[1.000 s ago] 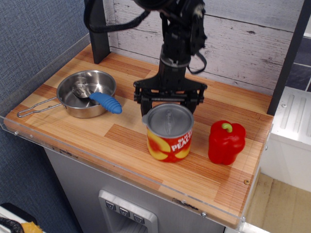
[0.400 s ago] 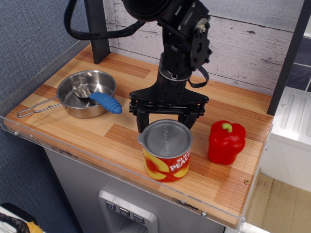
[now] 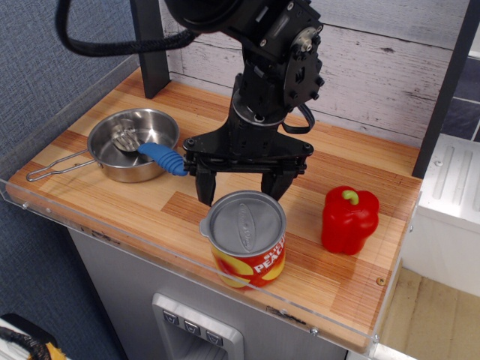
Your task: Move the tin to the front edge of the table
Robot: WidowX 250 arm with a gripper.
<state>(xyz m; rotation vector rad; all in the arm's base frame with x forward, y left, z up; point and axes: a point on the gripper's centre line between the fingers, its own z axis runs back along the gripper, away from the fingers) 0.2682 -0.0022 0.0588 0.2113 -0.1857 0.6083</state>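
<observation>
The tin (image 3: 246,238) has a red label with yellow peaches and a grey lid. It sits near the front edge of the wood-plank table (image 3: 330,277), in the middle, tilted slightly toward the camera. My gripper (image 3: 240,196) stands right behind and over it. The black fingers (image 3: 204,187) stand behind the tin, with their tips hidden behind the lid. The gripper is open.
A steel pan (image 3: 135,142) with a blue-handled utensil (image 3: 163,158) stands at the left. A red bell pepper (image 3: 349,220) stands just right of the tin. A dark post (image 3: 150,45) and a white plank wall (image 3: 375,67) close the back. Clear acrylic edging (image 3: 187,259) lines the front.
The gripper has pushed the tin forward and slightly left, from the table's middle beside the pepper to near the front edge. The pan and pepper have not moved.
</observation>
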